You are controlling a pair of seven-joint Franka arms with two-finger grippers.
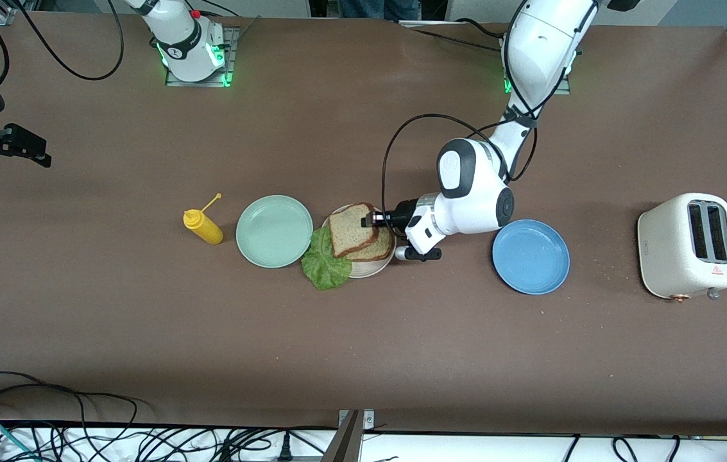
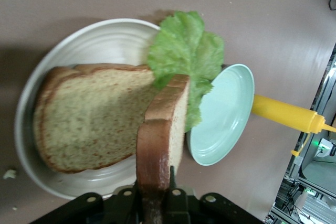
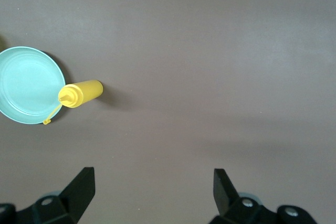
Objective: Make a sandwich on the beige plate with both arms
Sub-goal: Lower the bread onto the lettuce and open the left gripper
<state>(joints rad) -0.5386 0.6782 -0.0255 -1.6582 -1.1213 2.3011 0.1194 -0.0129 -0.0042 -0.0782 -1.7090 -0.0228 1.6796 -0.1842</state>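
One brown bread slice [image 1: 378, 249] [image 2: 89, 119] lies flat on the beige plate [image 1: 363, 272] [image 2: 94, 30]. A crinkled green lettuce leaf [image 1: 325, 262] [image 2: 186, 51] overlaps that slice's corner and hangs over the rim toward the mint-green plate. My left gripper [image 1: 369, 220] [image 2: 157, 182] is shut on the crust of the second bread slice [image 1: 351, 228] [image 2: 164, 124], which is tilted over the lower slice and the lettuce. My right gripper [image 1: 17, 144] [image 3: 154, 177] waits open and holds nothing, above bare table at the right arm's end.
A mint-green plate [image 1: 274, 231] [image 2: 226, 114] [image 3: 26, 85] stands beside the beige plate, with a yellow squeeze bottle [image 1: 203, 226] [image 2: 283, 116] [image 3: 81, 94] next to it. A blue plate [image 1: 530, 256] and a cream toaster [image 1: 689, 246] sit toward the left arm's end.
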